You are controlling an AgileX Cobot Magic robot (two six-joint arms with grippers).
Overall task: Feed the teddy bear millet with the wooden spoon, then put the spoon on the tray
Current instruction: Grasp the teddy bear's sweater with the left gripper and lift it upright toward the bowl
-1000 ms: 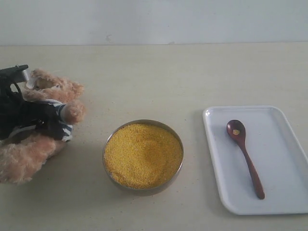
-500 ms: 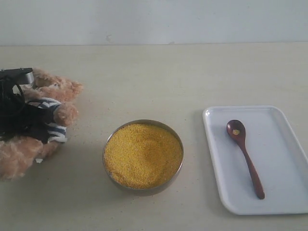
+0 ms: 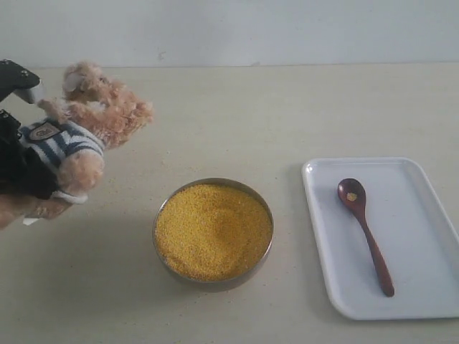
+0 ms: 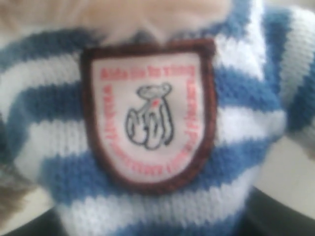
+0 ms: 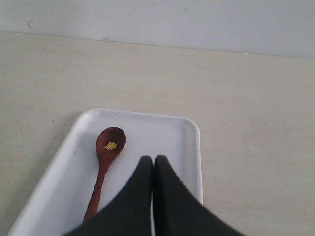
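wooden spoon (image 3: 368,240): flat on tray (image 3: 423,215); likely light, stiff, slim; grip mid-handle | right tool (image 5: 152,159): tips together, empty | left tool (image 3: 18,168): clamped on soft teddy bear (image 3: 79,136), held above tabletop (image 3: 251,122)

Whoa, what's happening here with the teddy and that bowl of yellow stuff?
The left gripper holds the teddy bear tilted over, left of the metal bowl of millet. The wooden spoon lies on the tray with a few grains in it. The right gripper stays shut, short of the tray, holding nothing.
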